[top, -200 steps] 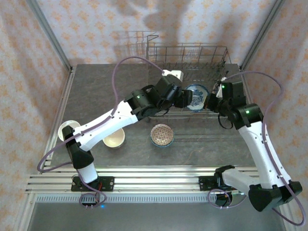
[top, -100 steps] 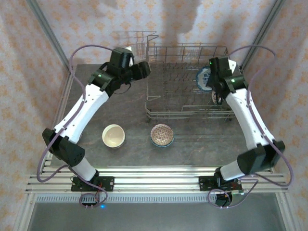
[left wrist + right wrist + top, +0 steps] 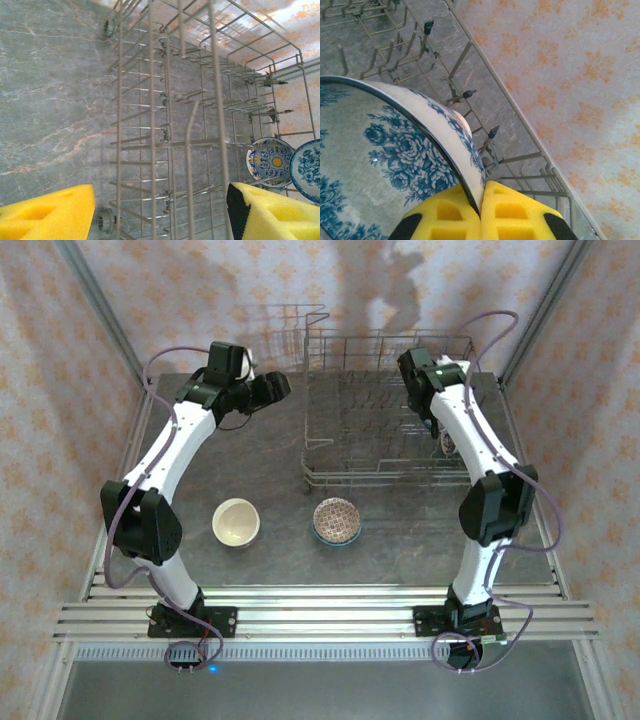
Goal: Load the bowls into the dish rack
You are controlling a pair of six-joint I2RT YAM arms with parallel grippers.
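Blue-flowered bowl (image 3: 380, 150) is pinched in the right claw (image 3: 481, 199) over the dish rack (image 3: 388, 412), orange-centred bowl (image 3: 270, 161) racked, cream bowl (image 3: 236, 521) and patterned bowl (image 3: 336, 520) unloaded on the desk (image 3: 430, 535), left claw (image 3: 160, 212) agape.

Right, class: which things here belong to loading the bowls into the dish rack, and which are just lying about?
Part of the job:
dish rack
cream bowl
brown-red patterned bowl
orange-centred bowl, in the rack
blue floral bowl, rim pinched by the right pincer
left pincer, open

Just there:
purple cables
patterned walls
metal rails
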